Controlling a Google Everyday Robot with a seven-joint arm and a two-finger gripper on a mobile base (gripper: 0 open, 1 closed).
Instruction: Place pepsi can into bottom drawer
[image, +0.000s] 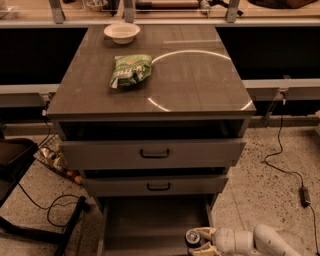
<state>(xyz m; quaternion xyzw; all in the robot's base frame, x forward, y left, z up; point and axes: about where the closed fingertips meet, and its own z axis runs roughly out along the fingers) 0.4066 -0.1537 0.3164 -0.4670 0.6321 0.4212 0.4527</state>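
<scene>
The pepsi can (194, 237), blue with a silver top, is held upright over the right front part of the open bottom drawer (145, 225), a wide grey tray with a flat floor. My gripper (200, 243) comes in from the lower right on a white arm and is shut on the can, its fingers around the can's side. The can sits just inside the drawer's right wall; whether it touches the floor is hidden.
Two upper grey drawers with dark handles (154, 153) are partly pulled out above. On the cabinet top lie a green snack bag (130, 70) and a white bowl (121, 33). Cables (285, 167) run on the floor at right; a dark chair base (30, 210) stands at left.
</scene>
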